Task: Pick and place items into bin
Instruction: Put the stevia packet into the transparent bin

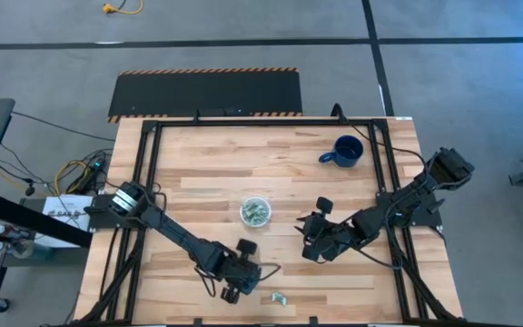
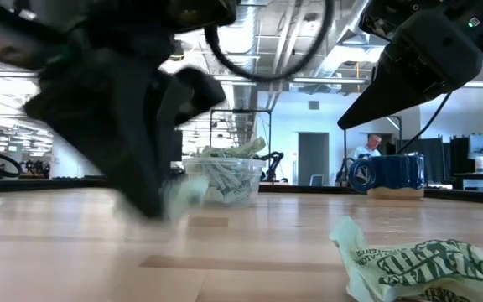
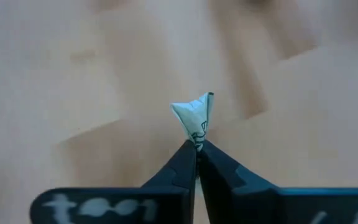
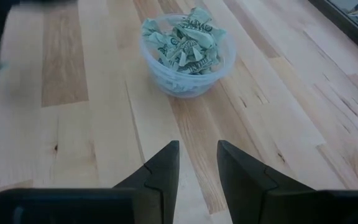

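Note:
The bin, a small clear plastic cup (image 1: 255, 212), stands on its base mid-table, heaped with pale green-and-white crinkled wrappers (image 4: 185, 38); the low view shows the cup (image 2: 225, 180) too. One loose wrapper (image 1: 280, 297) lies flat near the table's near edge and shows large in the low view (image 2: 418, 264). My left gripper (image 1: 241, 274) (image 3: 196, 149), near and slightly left of the cup, is shut on another wrapper piece (image 3: 194, 115). My right gripper (image 1: 307, 242) (image 4: 197, 163) hovers open to the cup's right, pointing at it. My left gripper pinches a small wrapper piece by its narrow lower end (image 3: 197, 139) between the tips of its two shut fingers. The rest of the crinkled piece fans out beyond the fingertips. Whether it is clear of the table, I cannot tell.
A dark blue mug with a handle (image 1: 343, 152) stands near the table's far right corner, also seen in the low view (image 2: 388, 172). A black frame (image 1: 148, 173) runs along the table's edges. Bare wood lies between the cup and both grippers.

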`<state>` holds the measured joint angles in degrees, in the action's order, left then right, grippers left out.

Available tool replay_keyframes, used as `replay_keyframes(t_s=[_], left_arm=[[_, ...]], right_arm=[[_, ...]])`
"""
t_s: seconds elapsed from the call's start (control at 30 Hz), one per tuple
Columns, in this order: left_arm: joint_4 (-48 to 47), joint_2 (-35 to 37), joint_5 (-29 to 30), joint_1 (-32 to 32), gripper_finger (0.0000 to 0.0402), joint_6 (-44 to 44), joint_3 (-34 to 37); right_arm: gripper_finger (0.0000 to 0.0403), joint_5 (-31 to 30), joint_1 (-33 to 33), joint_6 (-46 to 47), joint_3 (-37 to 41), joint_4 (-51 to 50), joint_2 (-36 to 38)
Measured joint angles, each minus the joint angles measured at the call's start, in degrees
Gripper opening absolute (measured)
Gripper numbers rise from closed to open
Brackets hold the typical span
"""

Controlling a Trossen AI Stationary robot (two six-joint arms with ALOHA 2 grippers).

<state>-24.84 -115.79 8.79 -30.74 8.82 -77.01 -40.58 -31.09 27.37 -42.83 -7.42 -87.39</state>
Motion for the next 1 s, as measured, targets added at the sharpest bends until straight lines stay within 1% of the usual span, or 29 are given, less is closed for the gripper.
replay_keyframes(t_s=[0.13,0.23,0.37,0.43,0.53,0.67,0.8,0.87,1.0], left_arm=[[-8.2,6.0,7.6,1.9,0.0002,0.6,0.0],[-11.2,11.2,11.6,4.2,0.0001,0.0,0.0],[-11.7,17.2,14.5,8.5,0.0,-2.6,0.2],[-11.9,18.6,14.0,11.4,0.0,-3.7,0.3],[-11.9,18.8,10.2,16.1,0.0,-5.1,0.3],[-12.4,16.2,5.0,21.1,0.0,-6.6,0.3],[-13.7,15.4,3.9,23.6,0.0,-7.2,0.4],[-15.8,15.4,3.8,24.5,0.0,-6.6,0.4],[-16.2,15.4,3.2,25.8,0.0,-4.3,1.5]], right_arm=[[0.0102,0.0,0.0,-0.2,0.0,0.0,0.0],[0.0102,0.0,0.0,-0.2,0.0,0.0,0.0],[0.0102,0.0,0.0,-0.2,0.0,0.0,0.0],[0.0102,0.0,0.0,-0.3,0.0,0.0,0.0],[0.0102,0.0,0.0,-0.3,0.0,0.2,0.0],[0.0102,0.1,0.0,-0.3,0.0,0.2,0.0],[0.0102,0.2,-0.1,-0.3,0.0,0.0,0.0],[0.0102,0.2,-0.3,-0.3,0.0,0.0,0.0],[0.0102,0.2,-0.4,-0.3,0.0,0.0,0.0]])
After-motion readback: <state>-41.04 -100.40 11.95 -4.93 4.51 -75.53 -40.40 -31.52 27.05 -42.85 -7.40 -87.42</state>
